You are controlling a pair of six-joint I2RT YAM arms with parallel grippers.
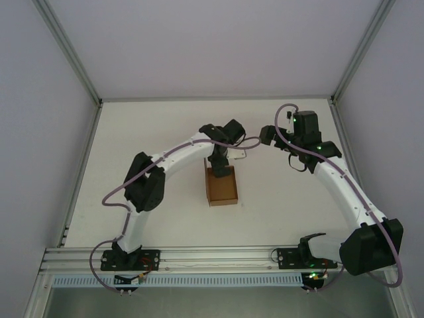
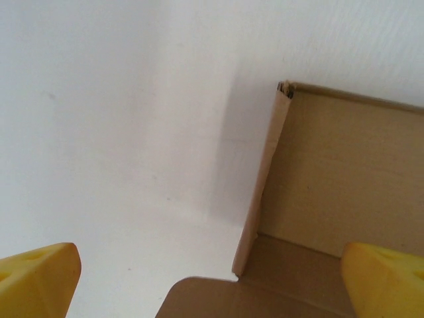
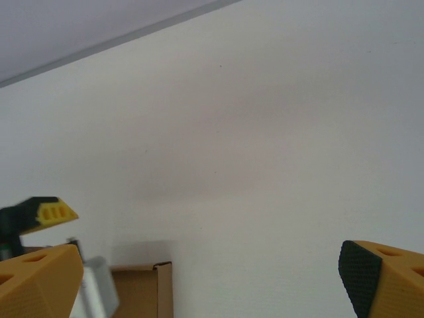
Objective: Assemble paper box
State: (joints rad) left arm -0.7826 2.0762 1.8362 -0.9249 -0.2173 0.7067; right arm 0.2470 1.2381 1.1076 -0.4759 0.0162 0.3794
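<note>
Where the scene was taken from above, the paper box (image 1: 222, 189) was seen standing open-topped on the white table (image 1: 152, 119), near its middle and between the two arms. The left gripper (image 1: 220, 164) was seen over the box's far edge. The right gripper (image 1: 267, 136) was seen apart from the box, off to its far right, over bare table. How the jaws stood could not be read from that height.

That was supplied by the wrist views. In the left wrist view, the left gripper's yellow fingers (image 2: 36, 281) were shown wide apart at the two lower corners, clamped on nothing. One upright brown wall of the box (image 2: 268, 179) was seen between them, touched by neither finger, with the box's inside to its right and bare table to its left.

In the right wrist view, the right gripper's fingers (image 3: 40, 281) were likewise shown spread wide, with bare table between them. A corner of the box (image 3: 142, 291) was caught at the lower left there, beside a black-and-yellow fingertip (image 3: 46, 212) and a pale grey part (image 3: 93, 295) that could not be identified.
</note>
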